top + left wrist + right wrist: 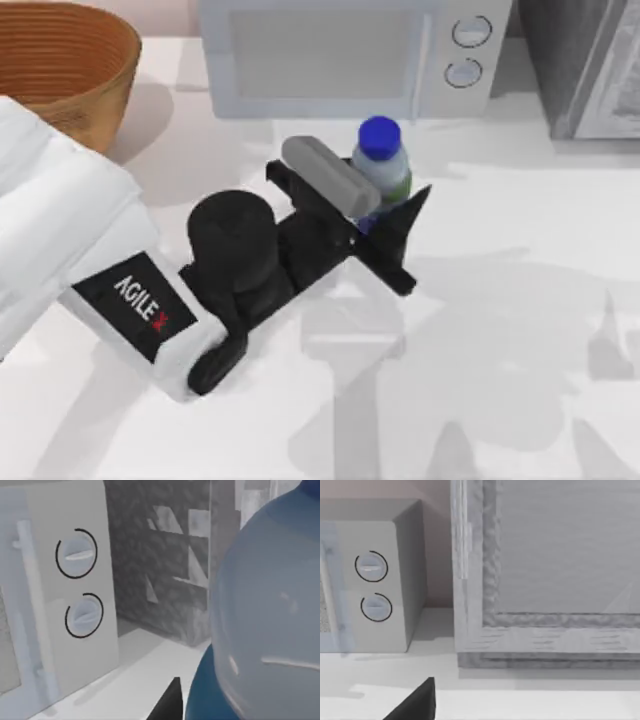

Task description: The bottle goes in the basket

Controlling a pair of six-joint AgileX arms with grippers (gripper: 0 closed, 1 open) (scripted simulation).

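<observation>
The left pincer [385, 215] is clenched on the bottle [383, 165], which stands upright near the middle of the table [520, 320], just in front of the microwave [340, 55]. The basket [65, 65] sits well apart at the table's far left corner.

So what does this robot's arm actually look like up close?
The left arm has a chunky white shell ending in a black panel with white AGILEX lettering and a small red mark. Beyond that comes a rounded black wrist block, then the left gripper: black angular jaws, with a grey cylinder mounted on top.
</observation>
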